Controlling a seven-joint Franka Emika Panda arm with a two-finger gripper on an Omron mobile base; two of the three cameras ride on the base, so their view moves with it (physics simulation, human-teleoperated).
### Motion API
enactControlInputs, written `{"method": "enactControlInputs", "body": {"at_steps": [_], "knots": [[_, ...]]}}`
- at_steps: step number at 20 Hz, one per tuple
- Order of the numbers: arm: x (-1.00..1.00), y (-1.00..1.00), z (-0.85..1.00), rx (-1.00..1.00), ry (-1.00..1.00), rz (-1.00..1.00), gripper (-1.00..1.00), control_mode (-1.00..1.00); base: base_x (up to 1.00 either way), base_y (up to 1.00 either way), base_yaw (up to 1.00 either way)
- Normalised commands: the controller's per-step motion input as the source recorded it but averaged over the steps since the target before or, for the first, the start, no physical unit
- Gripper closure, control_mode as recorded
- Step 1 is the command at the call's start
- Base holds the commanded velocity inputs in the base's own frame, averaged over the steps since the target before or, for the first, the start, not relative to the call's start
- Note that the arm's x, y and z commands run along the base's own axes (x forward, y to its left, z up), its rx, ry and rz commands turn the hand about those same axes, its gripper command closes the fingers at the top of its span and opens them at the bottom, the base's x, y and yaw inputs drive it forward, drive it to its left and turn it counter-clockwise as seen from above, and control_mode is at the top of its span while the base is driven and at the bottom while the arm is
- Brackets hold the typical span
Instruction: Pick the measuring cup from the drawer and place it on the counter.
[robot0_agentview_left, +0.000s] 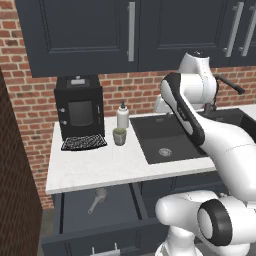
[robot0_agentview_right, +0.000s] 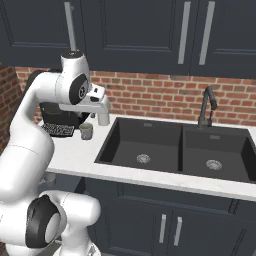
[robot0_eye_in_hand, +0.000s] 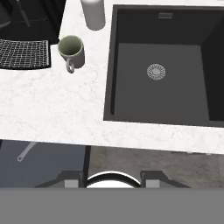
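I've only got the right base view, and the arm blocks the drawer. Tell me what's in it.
Observer: The drawer is pulled open. The cup lies inside, close under the counter edge.
Operator: Give me the direction of its handle.
Observer: In the left base view the handle runs from the bowl toward the drawer front, slanting left. The hand view catches its end just below the counter edge.
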Motion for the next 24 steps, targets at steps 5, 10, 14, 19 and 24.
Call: {"method": "enactControlInputs", "body": {"at_steps": [5, 10, 14, 19, 24], "knots": [[-0.24, 0.00, -0.14, 0.00, 0.00, 0.00, -1.00, -1.00, 0.00, 0.00, 0.00], [-0.53, 0.00, -0.63, 0.00, 0.00, 0.00, -1.00, -1.00, 0.00, 0.00, 0.00], [-0.43, 0.00, -0.79, 0.00, 0.00, 0.00, -1.00, -1.00, 0.00, 0.00, 0.00], [-0.37, 0.00, -0.92, 0.00, 0.00, 0.00, -1.00, -1.00, 0.00, 0.00, 0.00], [-0.22, 0.00, -0.53, 0.00, 0.00, 0.00, -1.00, 1.00, -0.16, 0.00, 0.00]]}}
